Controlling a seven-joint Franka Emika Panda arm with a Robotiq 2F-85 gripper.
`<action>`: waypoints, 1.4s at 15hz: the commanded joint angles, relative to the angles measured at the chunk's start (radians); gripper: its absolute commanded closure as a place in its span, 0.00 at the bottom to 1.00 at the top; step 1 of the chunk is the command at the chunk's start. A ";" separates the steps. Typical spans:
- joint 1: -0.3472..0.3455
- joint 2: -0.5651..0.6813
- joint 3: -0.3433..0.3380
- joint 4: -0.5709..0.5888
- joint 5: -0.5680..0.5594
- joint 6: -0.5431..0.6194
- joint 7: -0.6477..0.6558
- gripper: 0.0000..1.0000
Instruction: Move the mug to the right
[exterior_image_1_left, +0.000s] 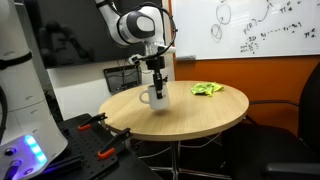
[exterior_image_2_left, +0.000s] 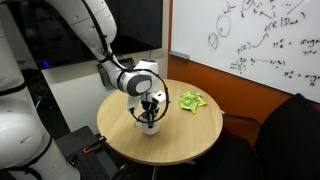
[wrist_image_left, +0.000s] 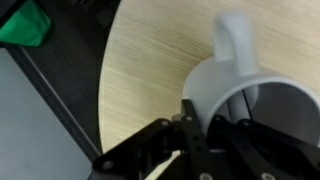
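Note:
A white mug is held just above the round wooden table, left of its middle. It also shows in the other exterior view. My gripper comes down from above onto the mug's rim. In the wrist view the mug fills the right side, its handle pointing away. One finger is outside the wall and one inside, and the gripper is shut on the wall.
A crumpled green cloth lies on the table beyond the mug. Orange-handled clamps sit on a black surface beside the table. A dark chair stands near the table edge. A whiteboard is on the wall.

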 joint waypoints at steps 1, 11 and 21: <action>-0.007 0.025 -0.004 0.027 0.019 -0.010 0.029 0.98; -0.021 0.113 0.020 0.048 0.259 0.066 -0.119 0.98; 0.066 -0.086 -0.023 -0.025 -0.009 0.000 -0.041 0.14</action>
